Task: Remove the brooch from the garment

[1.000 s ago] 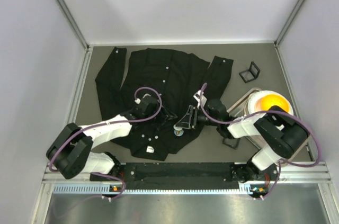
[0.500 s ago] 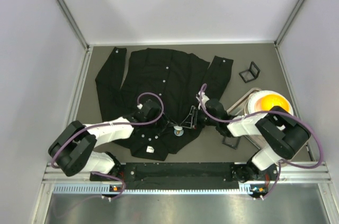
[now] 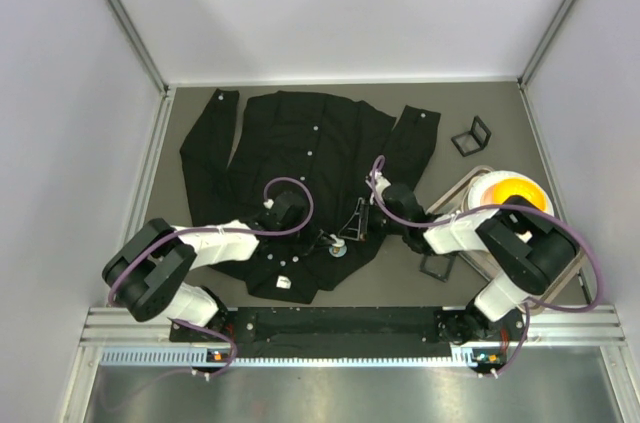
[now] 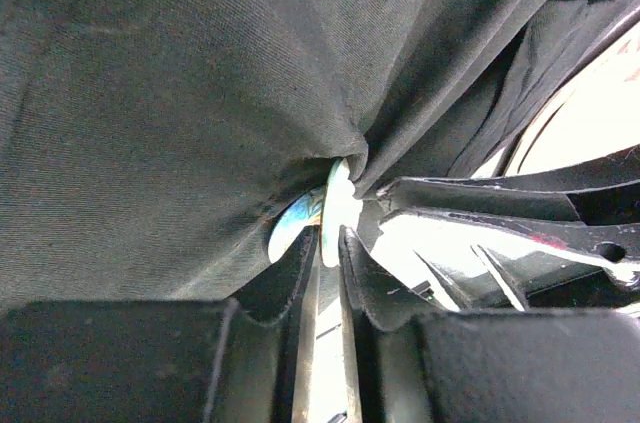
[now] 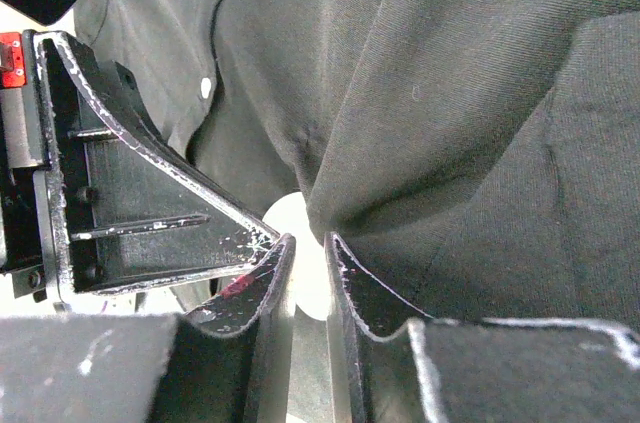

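Note:
The black garment [image 3: 300, 143] lies spread on the grey table. Near its lower right hem sits the brooch [image 3: 338, 246], a small pale disc. My left gripper [image 3: 326, 240] reaches it from the left and my right gripper [image 3: 352, 233] from the right, tips nearly meeting. In the left wrist view the gripper [image 4: 328, 238] is shut on the edge of the white disc of the brooch [image 4: 338, 205], with a bluish face beside it and cloth [image 4: 150, 93] bunched around. In the right wrist view the gripper [image 5: 308, 241] is shut on the white disc [image 5: 303, 278] under the fabric [image 5: 480, 93].
A metal tray [image 3: 452, 199] holding a bowl with an orange inside [image 3: 508, 193] stands at the right. A small black stand [image 3: 472, 135] is at the back right, and another black frame [image 3: 435, 268] lies near the right arm. Walls enclose the table.
Both grippers have moved in on the brooch and narrowed their jaws from wide apart to shut on it. The shirt around it has bunched slightly.

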